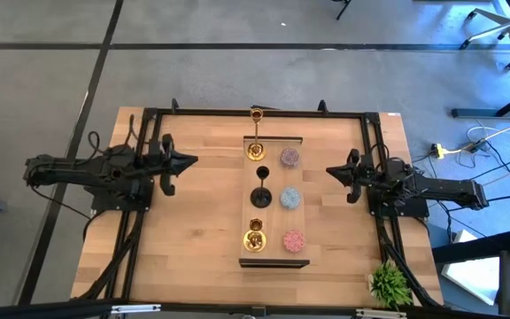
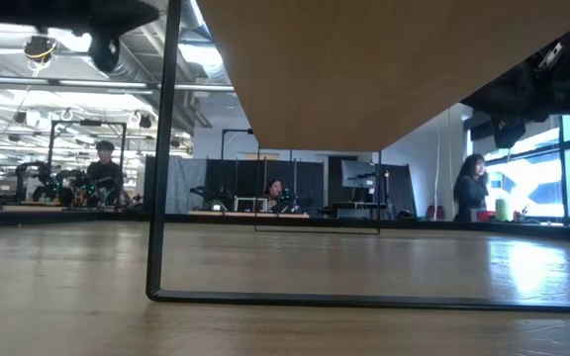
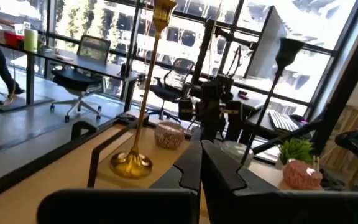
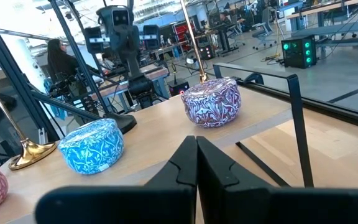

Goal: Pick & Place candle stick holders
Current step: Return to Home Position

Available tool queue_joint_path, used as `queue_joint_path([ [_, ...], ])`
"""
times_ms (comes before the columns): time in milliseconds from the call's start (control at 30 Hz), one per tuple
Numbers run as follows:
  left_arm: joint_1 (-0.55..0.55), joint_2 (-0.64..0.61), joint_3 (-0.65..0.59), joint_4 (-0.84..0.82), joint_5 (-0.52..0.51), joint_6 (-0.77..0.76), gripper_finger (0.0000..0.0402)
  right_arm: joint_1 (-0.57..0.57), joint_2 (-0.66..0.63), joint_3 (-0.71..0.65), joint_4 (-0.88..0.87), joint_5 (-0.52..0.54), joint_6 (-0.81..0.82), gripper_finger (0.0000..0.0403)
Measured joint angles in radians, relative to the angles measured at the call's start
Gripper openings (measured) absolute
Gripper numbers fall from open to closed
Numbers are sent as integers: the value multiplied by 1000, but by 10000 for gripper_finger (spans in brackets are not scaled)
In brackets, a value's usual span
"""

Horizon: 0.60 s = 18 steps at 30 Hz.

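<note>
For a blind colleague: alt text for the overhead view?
A wooden shelf holds far gold holder, black holder, near gold holder beside mauve candle, blue candle, pink candle. The shut left claw and right claw flank it.

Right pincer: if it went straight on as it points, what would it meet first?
Probably the near edge of the wooden shelf; if the right pincer clears that, it heads at the mauve candle. Height is hard to judge.
</note>
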Motion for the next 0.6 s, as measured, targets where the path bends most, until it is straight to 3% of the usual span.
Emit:
queue_joint_path([
  [333,-38,-311,-138,-174,-22,-14,2,0,0,0,0,0,0,0],
  [600,-38,-388,-226,-197,58,-15,2,0,0,0,0,0,0,0],
])
